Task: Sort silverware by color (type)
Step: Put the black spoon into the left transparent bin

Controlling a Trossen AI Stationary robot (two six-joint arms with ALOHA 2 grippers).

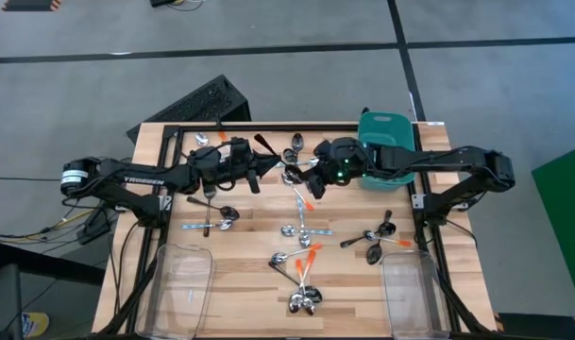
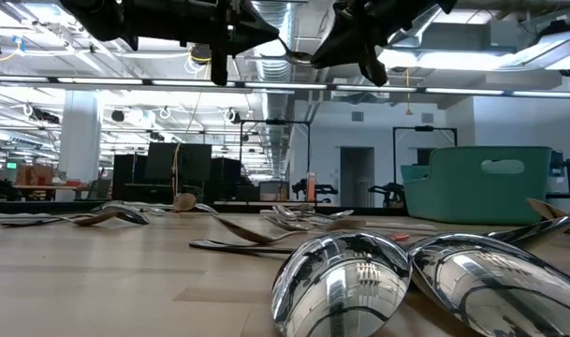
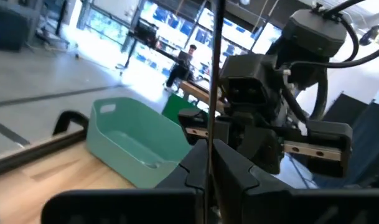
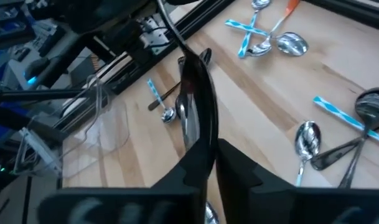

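Wooden table (image 1: 240, 269) carries scattered spoons (image 1: 304, 274), a teal tub (image 1: 386, 127) and 2 clear bins (image 1: 178, 288); an open hall lies behind. Left gripper (image 1: 261, 170) pinches a dark spoon (image 3: 211, 81); right gripper (image 1: 311, 184) looks pressed on it too.

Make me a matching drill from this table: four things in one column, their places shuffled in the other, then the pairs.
Things
1. teal tub
2. clear bins
3. dark spoon
4. orange-handled spoons

Places
A. one at each corner of the table edge opposite the tub's
B. at the table's edge, under the right arm
C. lying on the wood between the two bins
D. above the table, in the shut jaws of the left gripper, next to the right gripper

Pairs: 1-B, 2-A, 3-D, 4-C
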